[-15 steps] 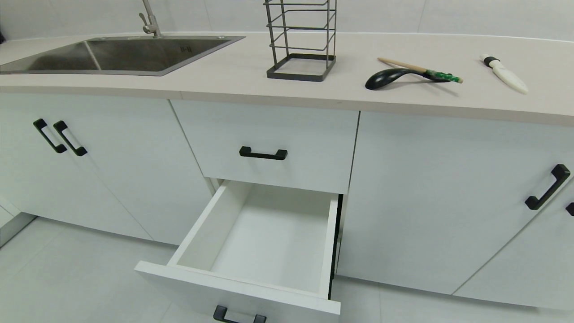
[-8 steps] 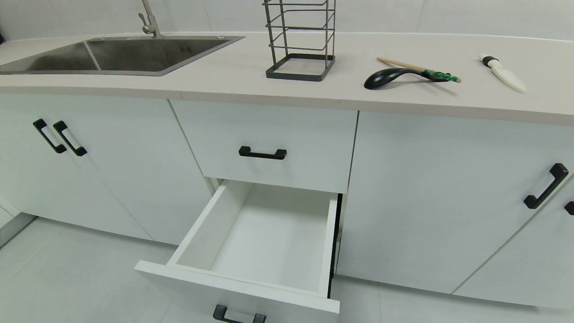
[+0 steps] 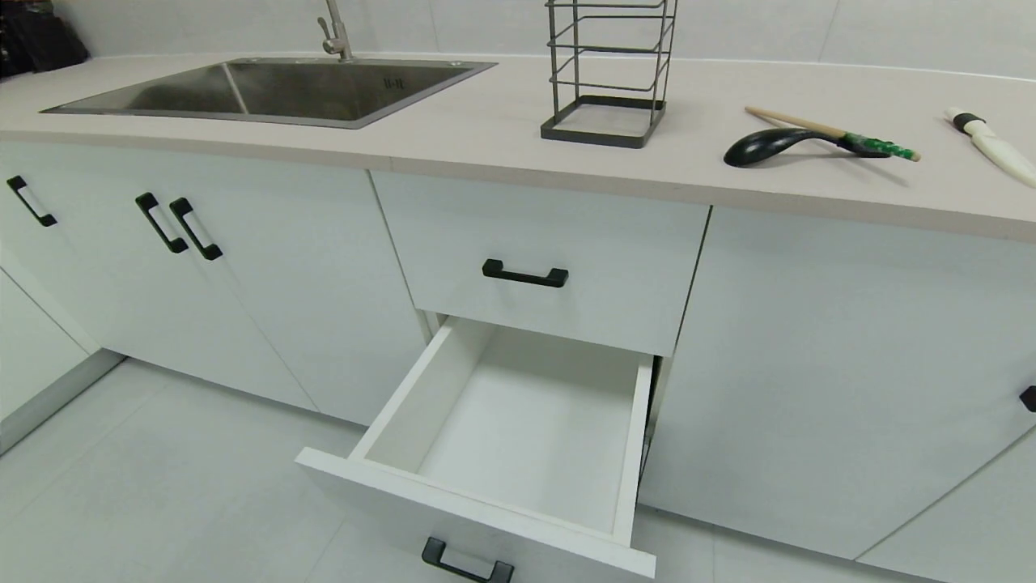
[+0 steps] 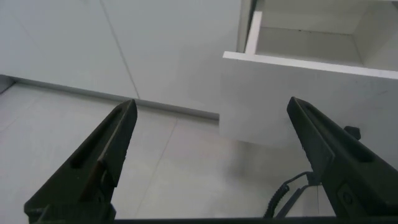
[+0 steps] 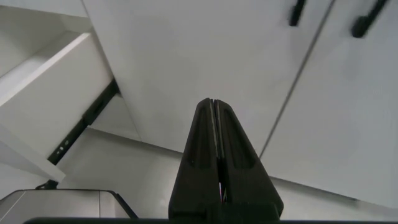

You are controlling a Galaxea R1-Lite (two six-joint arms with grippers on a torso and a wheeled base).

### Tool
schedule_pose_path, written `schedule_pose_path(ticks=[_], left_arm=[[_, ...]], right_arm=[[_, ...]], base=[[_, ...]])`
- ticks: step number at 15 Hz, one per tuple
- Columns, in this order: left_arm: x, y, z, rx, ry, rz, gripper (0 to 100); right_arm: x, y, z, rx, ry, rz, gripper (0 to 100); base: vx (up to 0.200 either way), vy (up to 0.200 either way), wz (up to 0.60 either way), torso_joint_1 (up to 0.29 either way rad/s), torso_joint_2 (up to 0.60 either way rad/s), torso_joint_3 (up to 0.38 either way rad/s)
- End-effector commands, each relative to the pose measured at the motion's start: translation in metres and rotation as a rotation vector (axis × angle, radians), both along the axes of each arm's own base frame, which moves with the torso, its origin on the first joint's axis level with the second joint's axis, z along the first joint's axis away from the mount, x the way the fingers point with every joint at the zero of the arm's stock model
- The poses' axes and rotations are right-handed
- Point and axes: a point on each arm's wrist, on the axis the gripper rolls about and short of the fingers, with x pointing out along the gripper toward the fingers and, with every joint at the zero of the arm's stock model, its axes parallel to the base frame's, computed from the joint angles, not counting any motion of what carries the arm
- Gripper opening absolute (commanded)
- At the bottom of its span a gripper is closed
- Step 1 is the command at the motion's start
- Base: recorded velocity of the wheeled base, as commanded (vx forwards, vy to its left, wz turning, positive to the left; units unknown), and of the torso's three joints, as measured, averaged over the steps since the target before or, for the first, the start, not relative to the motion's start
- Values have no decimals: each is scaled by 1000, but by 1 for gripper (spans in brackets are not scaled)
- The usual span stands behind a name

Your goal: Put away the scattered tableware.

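1. My head camera and both grippers have shifted; the tableware lies unmoved.
2. Black spoon (image 3: 757, 147), chopstick (image 3: 797, 123), white knife (image 3: 1004, 152): countertop, right of wire rack (image 3: 603, 121).
3. Open drawer (image 3: 477, 518): below rack.
4. Left gripper (image 4: 211, 106) spread wide; right gripper (image 5: 213, 102) pressed together, empty.
5. Sink (image 3: 283, 89) stamp: unreadable.

Head view down over counter (image 3: 486, 138) and open drawer (image 3: 526, 429), wrist views low beside cabinets (image 3: 809, 364), sharing drawer

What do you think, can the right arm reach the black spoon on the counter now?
Probably not yet. The right gripper hangs by the cabinet door, jaws shut, below the countertop where the black spoon lies. The spoon lies in the open, but the arm would need to rise and open first.
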Motion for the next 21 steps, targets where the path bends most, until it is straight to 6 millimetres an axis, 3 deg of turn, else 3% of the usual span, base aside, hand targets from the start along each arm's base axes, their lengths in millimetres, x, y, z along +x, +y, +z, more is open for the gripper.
schedule_pose_path(ticks=[1, 5, 10, 17, 21], left_arm=[[0, 0, 0, 0, 2, 0, 100], [0, 0, 0, -1, 2, 0, 100], [0, 0, 0, -9, 2, 0, 100], [0, 0, 0, -43, 2, -1, 100], [0, 0, 0, -44, 2, -1, 100]], right_arm=[[0, 0, 0, 0, 0, 0, 0], [0, 0, 0, 0, 2, 0, 0], [0, 0, 0, 0, 0, 0, 0], [0, 0, 0, 0, 0, 0, 0], [0, 0, 0, 0, 0, 0, 0]], base=[[0, -200, 0, 7, 2, 2], [0, -200, 0, 4, 2, 2], [0, 0, 0, 0, 0, 0], [200, 0, 0, -1, 1, 4], [0, 0, 0, 0, 0, 0]])
